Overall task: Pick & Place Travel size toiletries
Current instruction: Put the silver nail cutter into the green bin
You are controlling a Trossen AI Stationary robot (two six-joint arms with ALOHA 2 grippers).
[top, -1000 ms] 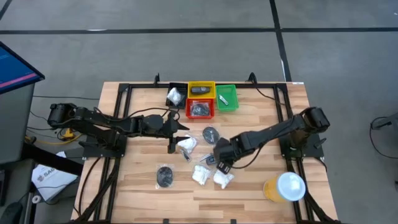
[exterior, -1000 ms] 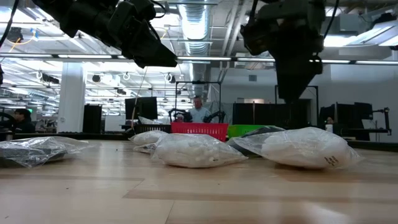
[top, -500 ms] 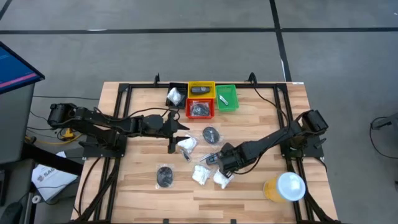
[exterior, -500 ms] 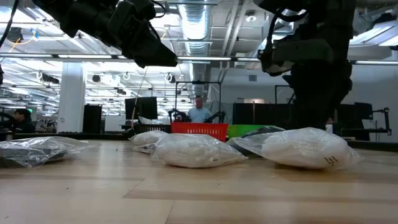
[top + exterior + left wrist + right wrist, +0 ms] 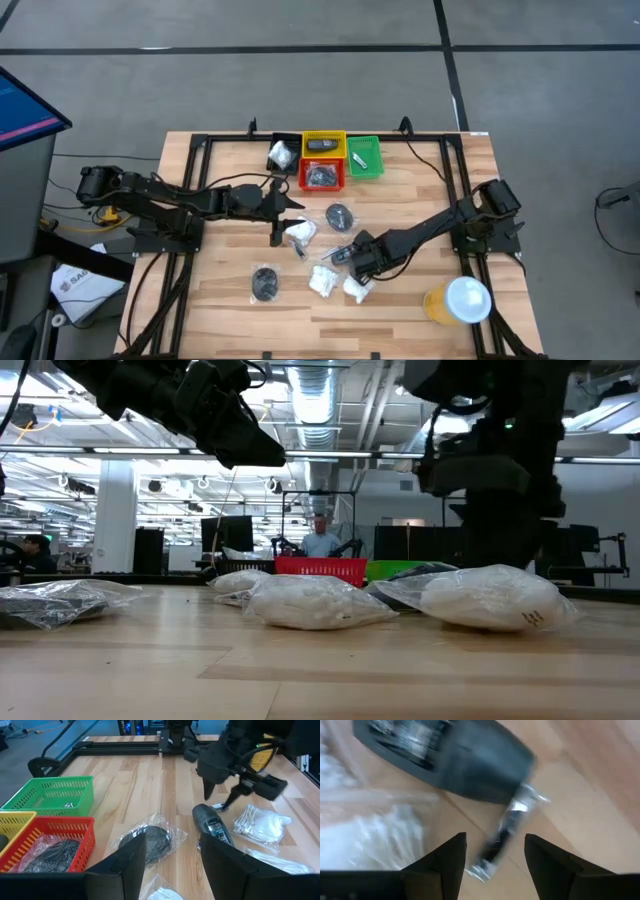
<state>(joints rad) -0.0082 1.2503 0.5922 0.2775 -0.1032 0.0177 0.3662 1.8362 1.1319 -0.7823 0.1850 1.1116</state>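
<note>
My right gripper [image 5: 495, 845] points down, open, low over the middle of the table [image 5: 420, 185]. Its fingers stand on either side of a little silvery tube [image 5: 503, 836] without touching it. The tube lies at the end of a black oblong piece [image 5: 452, 757] lying flat on the table. White crinkly packets [image 5: 323, 281] lie near it, and a dark disc in a clear bag [image 5: 339, 215] lies farther back. Another dark disc [image 5: 265, 282] lies toward the near left. My left gripper [image 5: 295, 206] hangs open above the table, left of the pile.
Black [image 5: 283, 152], yellow [image 5: 323, 137], red [image 5: 322, 186] and green [image 5: 372, 172] bins stand in a cluster at the far middle, some holding items. An orange cup with a white lid [image 5: 457, 300] stands at the near right. A white packet [image 5: 300, 233] lies under my left gripper.
My right gripper has come down toward the table by the black oblong piece, rolling its wrist as it sank. In the low view it now stands behind the white packet. The toiletries lie as before.
</note>
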